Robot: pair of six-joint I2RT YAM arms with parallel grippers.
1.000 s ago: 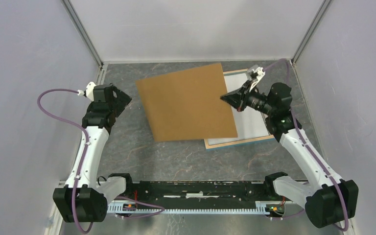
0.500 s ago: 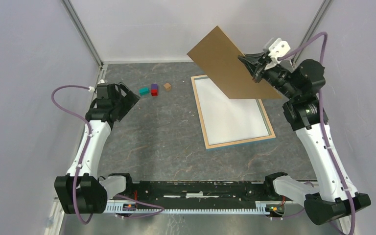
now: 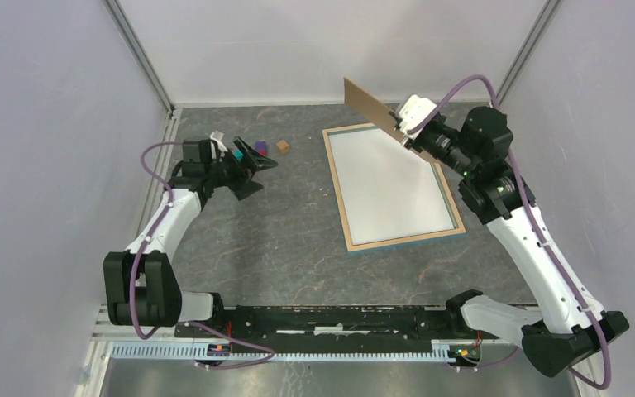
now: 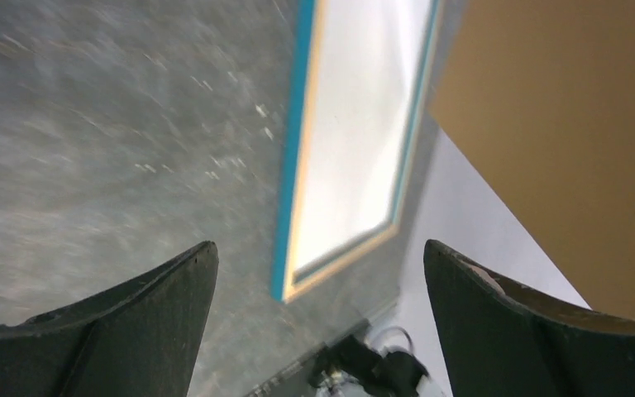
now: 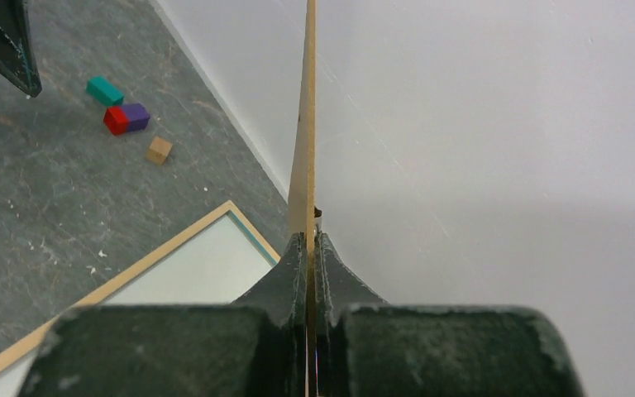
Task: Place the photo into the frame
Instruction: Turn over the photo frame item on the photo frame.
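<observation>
Frame: the frame [image 3: 336, 190] lies flat on the table [image 3: 298, 248], right of the middle, with its pale wood rim up. A white sheet [image 3: 393, 182] fills its opening; what that sheet is I cannot tell.
Frame and my right fingers: my right gripper [image 3: 405, 126] hangs above the frame's far right corner, clear of it.
Frame and my left fingers: the frame lies well off to the right of my left gripper [image 3: 260, 172]. My left wrist view shows it in the gap between my fingers, with a blue edge showing.
Change: a second ago the backing board [image 3: 370, 100] lay low across the frame and hid most of it. Half a second ago I held the board high, its broad face to the top camera. Now it is nearly edge-on. My left arm has swung from the left wall in toward the blocks.
Right fingers: pinched tight on the backing board's edge. The board stands straight out from between them toward the far wall.
Left fingers: spread fully wide, gripping nothing, above the teal block [image 5: 104, 89] and near the red block [image 5: 116, 121], purple block [image 3: 261, 146] and tan cube [image 3: 283, 145].
</observation>
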